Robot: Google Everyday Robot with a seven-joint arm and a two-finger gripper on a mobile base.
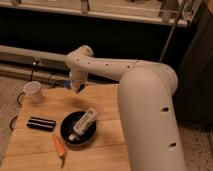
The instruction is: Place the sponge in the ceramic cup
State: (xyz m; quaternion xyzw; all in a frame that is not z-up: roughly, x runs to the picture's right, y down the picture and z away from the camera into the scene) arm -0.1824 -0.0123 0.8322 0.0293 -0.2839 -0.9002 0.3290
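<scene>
My gripper (74, 86), clamped on the sponge (67, 84), hangs over the table's (30, 145) back edge. Carrying step, I judge; next it must centre above the ceramic cup (33, 92) at the back-left corner.

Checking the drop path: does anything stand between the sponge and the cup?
Nothing visible does. The tool, shut on the sponge, hangs beside the cup; only bare table lies between them.

A dark-blue sponge (67, 84) is noted in the gripper (75, 88) at ten o'clock. The ceramic cup (33, 92) is recorded white, the pan (88, 136) black.
</scene>
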